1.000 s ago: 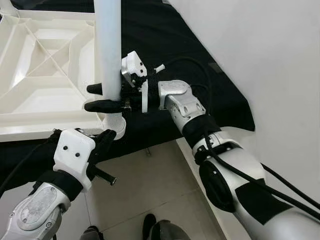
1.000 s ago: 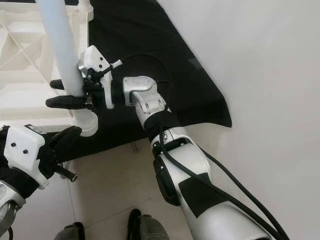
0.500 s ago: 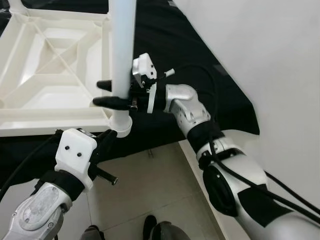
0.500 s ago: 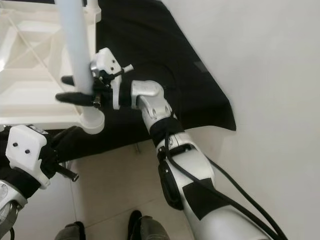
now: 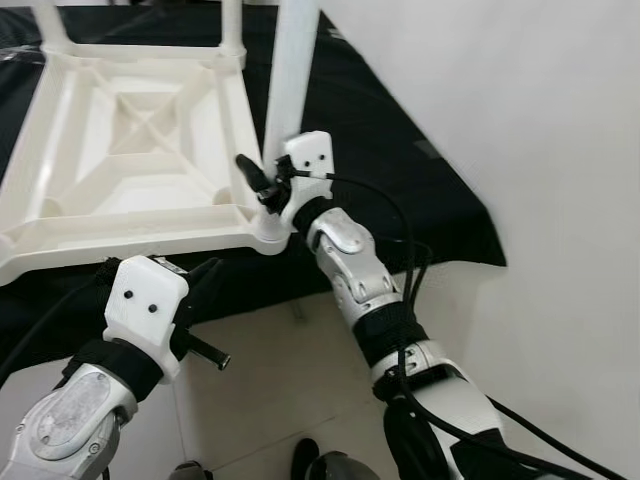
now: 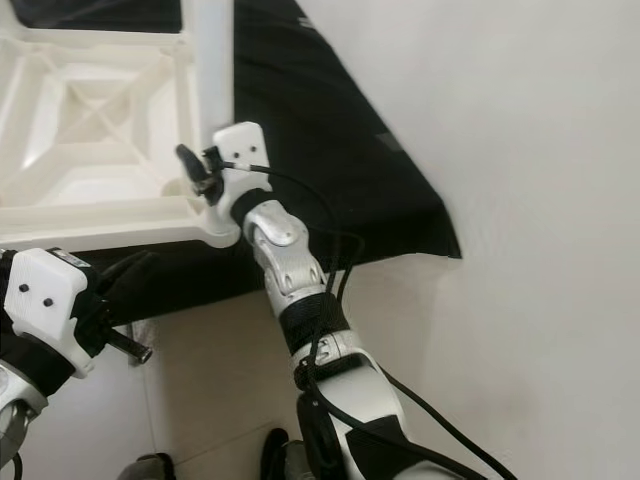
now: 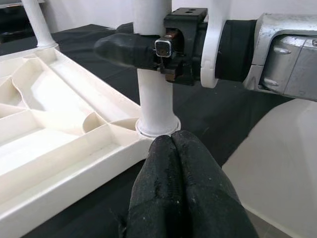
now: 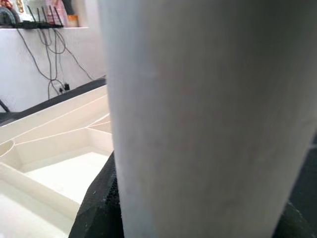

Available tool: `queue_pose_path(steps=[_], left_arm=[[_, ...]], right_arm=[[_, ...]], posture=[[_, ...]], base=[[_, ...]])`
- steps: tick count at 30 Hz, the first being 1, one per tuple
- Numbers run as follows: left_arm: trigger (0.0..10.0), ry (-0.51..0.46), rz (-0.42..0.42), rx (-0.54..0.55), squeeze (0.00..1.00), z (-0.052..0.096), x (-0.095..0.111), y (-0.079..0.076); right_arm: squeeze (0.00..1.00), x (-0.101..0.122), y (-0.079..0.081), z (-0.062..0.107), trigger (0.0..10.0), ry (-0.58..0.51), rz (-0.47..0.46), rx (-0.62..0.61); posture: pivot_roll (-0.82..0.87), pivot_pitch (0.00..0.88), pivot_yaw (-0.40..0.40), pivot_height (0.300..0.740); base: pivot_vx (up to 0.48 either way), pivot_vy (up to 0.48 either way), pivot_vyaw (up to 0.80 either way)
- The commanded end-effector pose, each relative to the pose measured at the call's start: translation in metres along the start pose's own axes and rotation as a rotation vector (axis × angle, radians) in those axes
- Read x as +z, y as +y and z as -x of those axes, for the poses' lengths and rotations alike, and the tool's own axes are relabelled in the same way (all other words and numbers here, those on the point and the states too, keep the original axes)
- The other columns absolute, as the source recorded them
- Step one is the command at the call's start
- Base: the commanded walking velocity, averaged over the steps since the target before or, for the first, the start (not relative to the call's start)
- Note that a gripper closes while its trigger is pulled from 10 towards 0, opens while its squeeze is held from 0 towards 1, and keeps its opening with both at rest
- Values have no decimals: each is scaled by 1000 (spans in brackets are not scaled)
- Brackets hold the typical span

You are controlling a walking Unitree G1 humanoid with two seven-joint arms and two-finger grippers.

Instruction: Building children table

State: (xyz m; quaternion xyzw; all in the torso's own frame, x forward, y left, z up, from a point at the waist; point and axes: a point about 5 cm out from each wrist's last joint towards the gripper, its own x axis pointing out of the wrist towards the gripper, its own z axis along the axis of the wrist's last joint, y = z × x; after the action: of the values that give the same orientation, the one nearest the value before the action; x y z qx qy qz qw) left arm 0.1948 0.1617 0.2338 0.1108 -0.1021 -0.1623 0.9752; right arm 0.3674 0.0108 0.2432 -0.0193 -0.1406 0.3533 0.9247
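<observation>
One black cloth (image 5: 380,140) covers a table, matte and dark, ending above pale glossy tiles (image 5: 280,370). On it lies one white plastic tabletop (image 5: 130,170), upside down, its underside a grid of moulded ribs crossing in an X. Three round, smooth white legs can be made out standing from its corners: one near leg (image 5: 290,100) in the corner socket closest to the robot, and two at the far corners (image 5: 50,25). The right gripper (image 7: 143,47) is clamped around the near leg just above its socket, one finger on either side. The left gripper (image 7: 181,163) hovers just beside that corner, holding nothing, its two padded fingers pressed together.
</observation>
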Motion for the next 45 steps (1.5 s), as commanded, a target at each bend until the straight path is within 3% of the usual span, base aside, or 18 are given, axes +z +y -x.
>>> queue_pose_path(steps=[1,5,6,8,12,14,17,23,29,34,39,43,45], left_arm=[[10000,8,1,-17,0,1,-1,-1],[10000,9,1,-15,0,0,0,-2],[10000,12,-4,-8,0,0,-1,-1],[10000,15,-7,-2,0,0,-1,0],[10000,22,-16,42,0,-1,-3,7],[10000,25,-18,50,0,-1,-3,8],[10000,33,-19,62,0,-1,-5,10],[10000,43,-23,66,0,-1,-7,13],[10000,53,-33,86,0,-1,-9,16],[10000,56,-40,113,0,-1,-9,20],[10000,62,-39,139,0,-1,-12,25],[10000,66,-39,143,0,-1,-13,25],[10000,72,-37,155,0,-1,-14,27]], right_arm=[[0,-36,36,3,10000,155,-10,110],[0,-23,35,0,10000,82,-29,128],[1000,-18,30,-2,10000,59,-46,129],[1000,-15,26,-2,10000,47,-56,127],[1000,-8,-7,-1,10000,18,-14,-54],[1000,-8,-13,1,10000,16,-9,-81],[1000,-12,-39,15,10000,32,63,-228],[1000,-21,-65,34,10000,71,96,-342],[1000,-22,-71,44,10000,29,45,-389],[1000,-19,-64,51,10000,-16,-13,-332],[1000,-16,-61,76,10000,-47,-58,-261],[1000,-18,-62,84,10000,-40,-58,-256],[1000,-23,-65,96,10000,-18,-56,-258]], posture=[[211,282,-173,740],[223,281,-169,740],[223,281,-170,740],[223,281,-170,740],[215,280,-175,740],[215,280,-175,740],[210,281,-171,740],[196,283,-158,740],[194,284,-157,740],[188,281,-164,740],[177,280,-162,740],[176,279,-160,740],[171,277,-155,740]], base=[[0,0,0],[0,0,0],[0,0,0],[0,0,0],[0,0,0],[0,0,0],[0,0,0],[0,0,0],[0,0,0],[0,0,0],[0,0,0],[0,0,0],[0,0,0]])
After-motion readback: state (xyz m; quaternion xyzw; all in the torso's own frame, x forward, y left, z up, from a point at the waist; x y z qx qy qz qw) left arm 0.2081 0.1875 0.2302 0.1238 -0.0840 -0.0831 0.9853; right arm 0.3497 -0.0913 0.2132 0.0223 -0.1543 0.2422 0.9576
